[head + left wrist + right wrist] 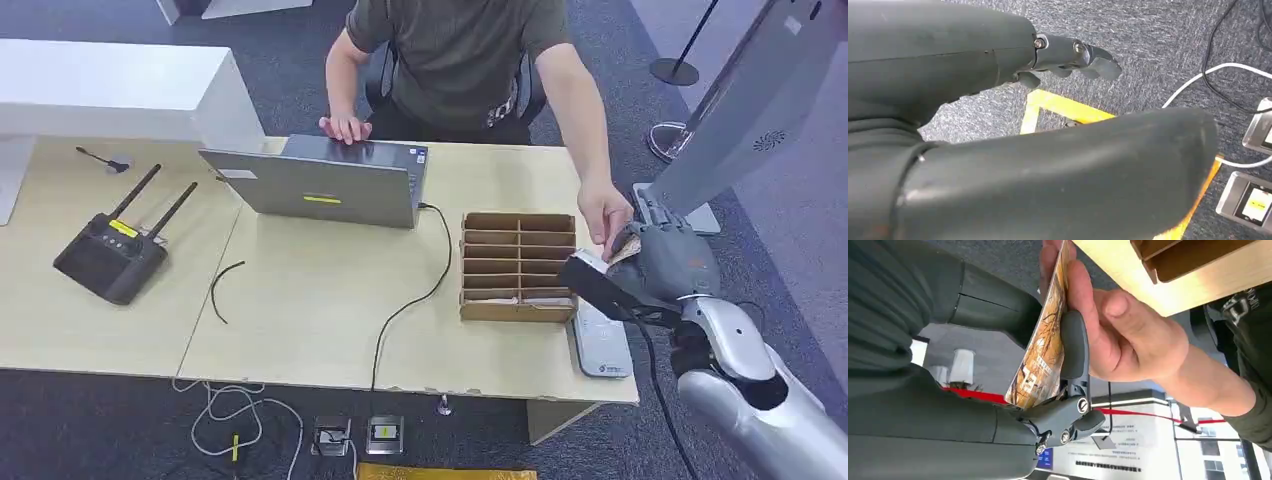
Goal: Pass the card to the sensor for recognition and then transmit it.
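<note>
At the right edge of the head view the right hand [665, 262] pinches a glossy, tree-printed card [1040, 347] that a person's hand [603, 213] also grips, while the left hand [1068, 55] (smooth grey) hangs with fingers loosely apart, holding nothing.

The right robot hand [998, 405] holds a card [1043, 347] printed in orange and brown, a dark finger [1074, 347] pressed along its face. A person's hand [1118, 335] grips the same card from the far side, beside the worktop [1168, 285] edge.
</note>
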### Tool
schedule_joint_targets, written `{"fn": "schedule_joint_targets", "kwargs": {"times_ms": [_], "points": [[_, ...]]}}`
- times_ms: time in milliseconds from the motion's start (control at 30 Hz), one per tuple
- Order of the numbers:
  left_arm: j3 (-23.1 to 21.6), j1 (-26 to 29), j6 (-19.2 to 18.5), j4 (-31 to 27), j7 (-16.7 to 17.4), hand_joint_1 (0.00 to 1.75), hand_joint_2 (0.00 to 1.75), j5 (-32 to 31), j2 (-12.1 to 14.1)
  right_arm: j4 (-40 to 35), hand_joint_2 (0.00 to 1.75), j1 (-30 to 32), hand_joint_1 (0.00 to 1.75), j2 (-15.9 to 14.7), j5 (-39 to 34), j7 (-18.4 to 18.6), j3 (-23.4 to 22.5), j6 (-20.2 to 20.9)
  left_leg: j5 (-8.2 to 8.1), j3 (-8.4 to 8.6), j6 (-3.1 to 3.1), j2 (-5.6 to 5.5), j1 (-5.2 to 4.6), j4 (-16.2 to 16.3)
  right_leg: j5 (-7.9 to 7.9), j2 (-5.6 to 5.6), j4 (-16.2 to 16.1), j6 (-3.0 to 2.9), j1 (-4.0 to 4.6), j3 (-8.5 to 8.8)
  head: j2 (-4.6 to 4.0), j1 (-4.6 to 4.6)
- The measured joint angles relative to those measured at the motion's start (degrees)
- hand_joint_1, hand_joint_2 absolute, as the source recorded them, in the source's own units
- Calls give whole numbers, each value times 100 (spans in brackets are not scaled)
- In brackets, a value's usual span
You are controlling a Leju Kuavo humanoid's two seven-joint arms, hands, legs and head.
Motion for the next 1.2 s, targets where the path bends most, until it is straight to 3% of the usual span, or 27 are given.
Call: {"fn": "schedule_joint_targets", "kwargs": {"times_ms": [267,300,433,467,1067,1100,1200], "points": [[-42,0,0,0,0,0,0,-59,-2,223,175,-46,173,149,72,-7,2,9,0,-1,0,-1,0,0,0,-1,0,0,0,-2,0,0],[-44,-1,-2,0,0,0,0,-79,-2,241,175,-46,0,158,79,0,2,11,0,-1,0,-1,0,0,0,-1,0,0,0,-2,0,0],[-68,-14,-39,0,11,0,0,-138,-6,297,175,-29,0,195,166,55,-9,42,0,0,0,0,0,1,0,1,-1,0,0,-4,0,-2],[-81,-24,-46,2,18,0,0,-151,-7,308,0,-15,0,195,216,68,-13,50,0,-1,0,0,0,1,0,1,-1,0,0,-4,-2,0],[-96,8,-55,4,22,0,0,-138,-13,166,0,434,0,291,636,431,-63,302,0,0,0,3,0,0,0,6,-1,0,0,-4,0,0],[-96,9,-55,4,28,0,0,-142,-13,131,175,448,0,289,601,470,-61,403,0,1,0,3,0,0,0,6,-1,0,0,-4,0,2],[-96,9,-52,4,46,0,0,-155,-5,0,175,548,0,265,579,581,-37,653,0,1,0,2,0,0,0,5,-1,0,0,-4,0,0]]}}
